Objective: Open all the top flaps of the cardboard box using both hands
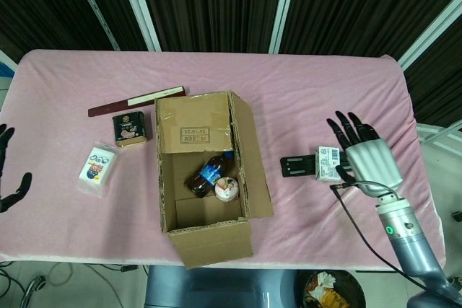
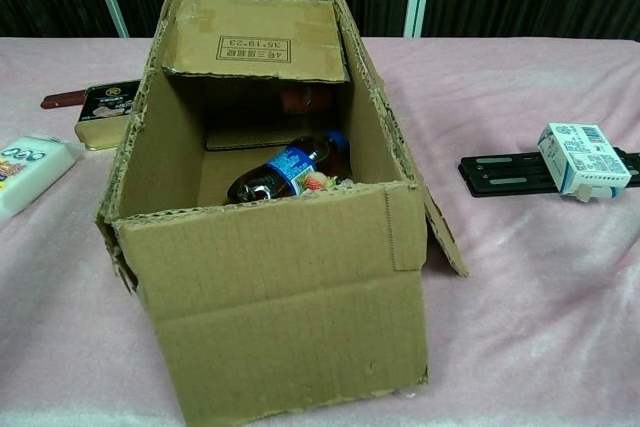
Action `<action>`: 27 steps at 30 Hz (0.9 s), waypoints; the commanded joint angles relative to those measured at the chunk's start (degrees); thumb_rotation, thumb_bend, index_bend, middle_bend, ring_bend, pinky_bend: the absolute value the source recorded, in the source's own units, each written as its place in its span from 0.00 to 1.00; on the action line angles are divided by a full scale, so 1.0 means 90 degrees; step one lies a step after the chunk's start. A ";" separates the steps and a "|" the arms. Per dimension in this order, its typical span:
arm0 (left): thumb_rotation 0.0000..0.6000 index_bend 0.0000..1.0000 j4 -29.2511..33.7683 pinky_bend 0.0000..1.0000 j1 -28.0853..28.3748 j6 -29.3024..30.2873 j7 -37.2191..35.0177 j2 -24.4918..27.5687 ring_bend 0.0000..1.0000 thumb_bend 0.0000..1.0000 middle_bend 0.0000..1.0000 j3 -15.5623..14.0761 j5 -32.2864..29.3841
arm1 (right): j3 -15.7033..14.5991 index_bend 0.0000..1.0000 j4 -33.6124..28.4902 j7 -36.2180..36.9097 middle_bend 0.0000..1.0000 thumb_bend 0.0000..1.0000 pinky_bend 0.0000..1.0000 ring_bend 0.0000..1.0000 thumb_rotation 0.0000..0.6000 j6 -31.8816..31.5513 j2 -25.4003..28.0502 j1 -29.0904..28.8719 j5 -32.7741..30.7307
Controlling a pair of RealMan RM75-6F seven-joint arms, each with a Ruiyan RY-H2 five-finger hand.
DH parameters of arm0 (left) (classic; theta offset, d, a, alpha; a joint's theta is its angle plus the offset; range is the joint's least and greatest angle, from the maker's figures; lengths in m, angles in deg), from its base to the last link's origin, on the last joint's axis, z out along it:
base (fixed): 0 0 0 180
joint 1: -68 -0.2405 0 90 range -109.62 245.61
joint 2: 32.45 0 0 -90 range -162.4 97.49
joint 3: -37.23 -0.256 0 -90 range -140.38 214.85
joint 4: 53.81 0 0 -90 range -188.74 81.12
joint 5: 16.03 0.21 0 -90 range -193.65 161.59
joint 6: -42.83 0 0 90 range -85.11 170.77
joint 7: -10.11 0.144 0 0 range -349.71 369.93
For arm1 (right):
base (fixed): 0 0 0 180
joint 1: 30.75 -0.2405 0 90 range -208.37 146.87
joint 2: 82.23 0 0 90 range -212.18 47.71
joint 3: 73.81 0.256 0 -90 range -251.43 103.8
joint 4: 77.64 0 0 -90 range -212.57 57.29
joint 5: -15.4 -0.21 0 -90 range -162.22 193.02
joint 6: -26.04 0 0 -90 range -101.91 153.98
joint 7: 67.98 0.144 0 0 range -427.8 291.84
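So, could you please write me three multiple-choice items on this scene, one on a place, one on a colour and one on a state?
1. Where does the bottle lie?
A. inside the cardboard box
B. on the cloth beside the tin
C. on the black bracket

2. What colour is the tablecloth?
A. green
B. pink
C. white

3. How is the right hand?
A. gripping a box flap
B. holding the small carton
C. open, fingers spread, holding nothing

Answers: 1 A, the bottle shows on the box floor in both views. 2 B, the cloth around the box is pink. 3 C, the head view shows its fingers apart beside the small carton, with nothing in them.
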 commanded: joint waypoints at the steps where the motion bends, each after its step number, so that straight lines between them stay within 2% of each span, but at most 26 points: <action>1: 1.00 0.05 -0.0663 0.08 -0.0348 0.0341 -0.0513 -0.0223 0.02 0.32 0.05 -0.0054 -0.0032 | 0.0151 0.00 -0.0266 -0.0388 0.00 0.33 0.23 0.00 1.00 0.0454 -0.0289 -0.0488 -0.0334; 6: 1.00 0.05 -0.1373 0.08 -0.0598 0.0431 -0.1161 -0.0536 0.02 0.32 0.05 0.0019 -0.0110 | 0.0262 0.01 -0.0393 -0.0988 0.00 0.34 0.23 0.01 1.00 0.0940 -0.0892 -0.1229 -0.0910; 11: 1.00 0.05 -0.1887 0.08 -0.0727 0.0332 -0.1631 -0.0795 0.02 0.32 0.05 0.0122 -0.0216 | 0.0366 0.07 -0.0307 -0.1353 0.09 0.39 0.23 0.07 1.00 0.1151 -0.1681 -0.1920 -0.1522; 21: 1.00 0.05 -0.2253 0.08 -0.0786 0.0027 -0.2177 -0.0934 0.02 0.32 0.05 0.0263 -0.0223 | 0.0421 0.19 0.0284 -0.1730 0.22 0.49 0.26 0.18 1.00 0.1313 -0.3123 -0.3060 -0.2472; 27: 1.00 0.05 -0.2291 0.08 -0.0806 -0.0121 -0.2293 -0.0943 0.02 0.32 0.05 0.0337 -0.0209 | 0.0370 0.20 0.0664 -0.1726 0.24 0.50 0.28 0.20 1.00 0.1368 -0.3586 -0.3480 -0.2857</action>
